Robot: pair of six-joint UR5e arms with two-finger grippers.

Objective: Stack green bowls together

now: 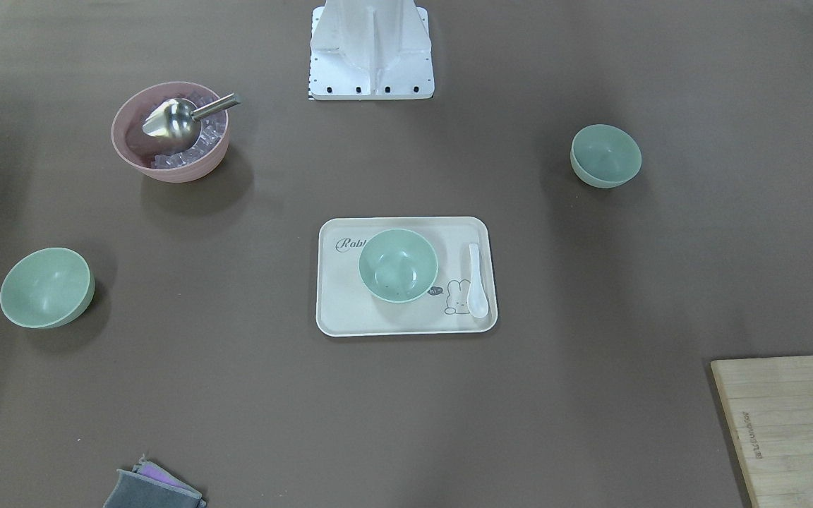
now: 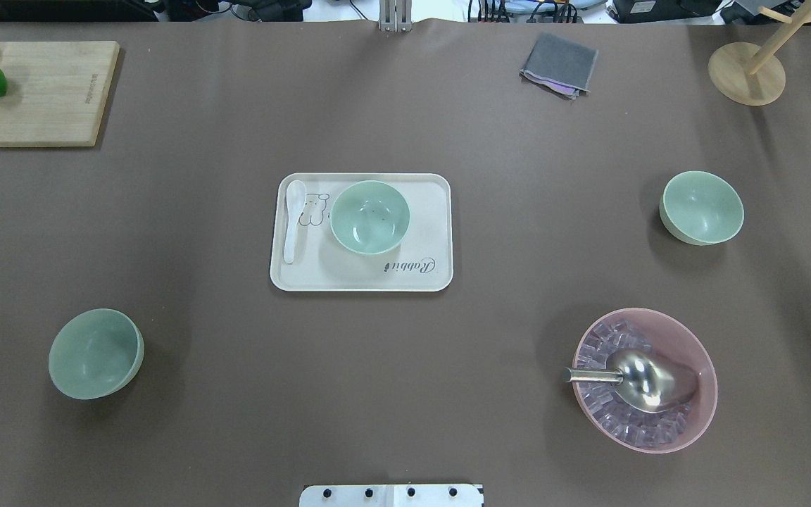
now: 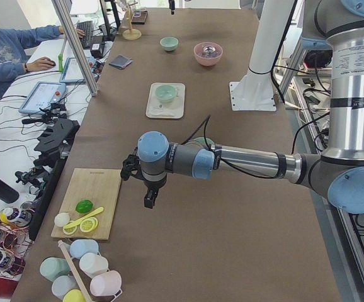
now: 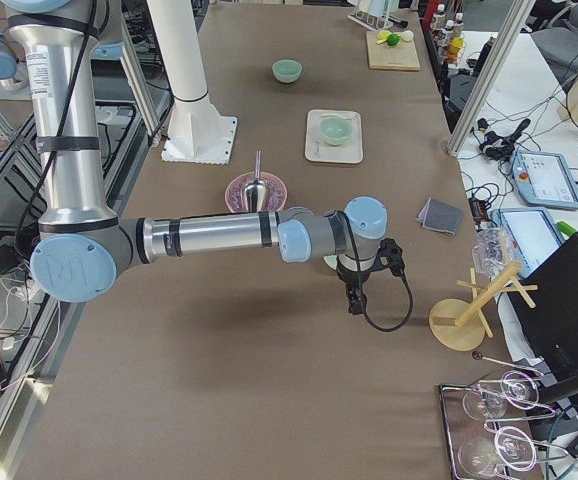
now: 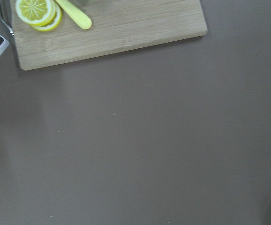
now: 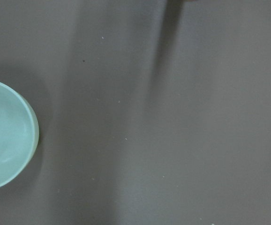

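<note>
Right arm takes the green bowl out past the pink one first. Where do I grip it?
Probably its rim: the green bowl sits upright and open, with smooth rounded walls that offer no side grip. Come straight down with the right gripper, one finger inside and one outside the wall.

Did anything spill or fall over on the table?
No, nothing looks spilled or broken. The three green bowls sit open side up, one on the tray, and the ice cubes are inside the pink bowl.
</note>
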